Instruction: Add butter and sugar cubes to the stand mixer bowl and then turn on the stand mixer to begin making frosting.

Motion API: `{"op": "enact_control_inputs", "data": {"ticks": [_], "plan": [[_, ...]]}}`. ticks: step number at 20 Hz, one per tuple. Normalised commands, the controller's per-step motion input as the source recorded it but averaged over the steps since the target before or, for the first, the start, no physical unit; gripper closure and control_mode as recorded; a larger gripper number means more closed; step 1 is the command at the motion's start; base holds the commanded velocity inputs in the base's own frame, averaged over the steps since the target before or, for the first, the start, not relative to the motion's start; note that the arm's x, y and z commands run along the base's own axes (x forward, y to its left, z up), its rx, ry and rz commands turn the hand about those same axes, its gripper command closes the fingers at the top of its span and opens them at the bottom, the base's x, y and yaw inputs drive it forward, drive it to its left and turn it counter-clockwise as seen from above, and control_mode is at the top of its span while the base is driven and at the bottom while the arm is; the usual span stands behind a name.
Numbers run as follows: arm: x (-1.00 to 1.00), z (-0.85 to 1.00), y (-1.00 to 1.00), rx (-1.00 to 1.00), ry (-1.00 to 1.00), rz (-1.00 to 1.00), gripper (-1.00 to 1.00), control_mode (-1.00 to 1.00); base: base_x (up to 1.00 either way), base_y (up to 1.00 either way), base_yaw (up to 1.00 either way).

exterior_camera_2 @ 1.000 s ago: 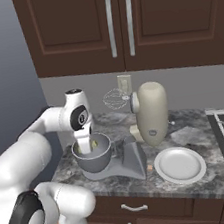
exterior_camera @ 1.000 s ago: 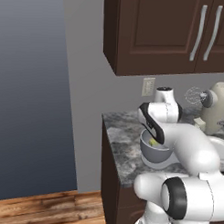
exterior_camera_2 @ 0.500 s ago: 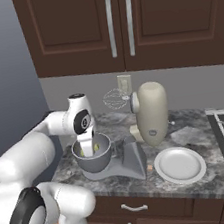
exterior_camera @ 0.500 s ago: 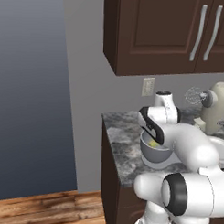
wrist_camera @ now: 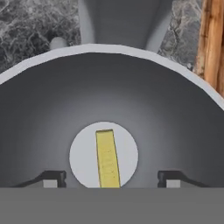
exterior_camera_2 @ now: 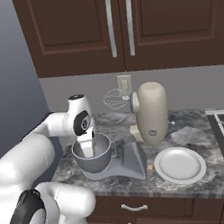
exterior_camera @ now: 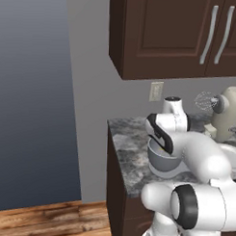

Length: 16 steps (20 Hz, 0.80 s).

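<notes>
The butter [wrist_camera: 107,158] lies on the floor of the stand mixer bowl [wrist_camera: 52,96], free between the spread jaws. Butter step looks done. Next comes lifting out and finding sugar cubes.

Since a second ago we have spread the gripper [wrist_camera: 108,180] fingers: the two tips now stand wide apart, one on each side of the butter [wrist_camera: 107,158], and neither touches it. The butter we were carrying now lies free on the pale flat bottom of the stand mixer bowl [wrist_camera: 52,92]. In the right base view our hand sits a little lower than before, reaching down inside the bowl's rim.
</notes>
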Motion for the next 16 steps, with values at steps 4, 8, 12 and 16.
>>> {"op": "enact_control_inputs", "data": {"ticks": [4,8,12,16], "plan": [[-0.12,0.17,0.35,-0.01,-0.02,0.00,-1.00,-1.00,0.00,0.00,0.00],[-0.11,0.37,0.50,-0.06,-0.04,0.00,-1.00,-1.00,0.00,0.00,0.00],[-0.14,0.32,0.54,-0.08,-0.01,0.00,-1.00,-1.00,0.00,0.00,0.00],[-0.08,0.04,0.69,-0.09,0.01,0.00,-1.00,-1.00,0.00,0.00,0.00]]}}
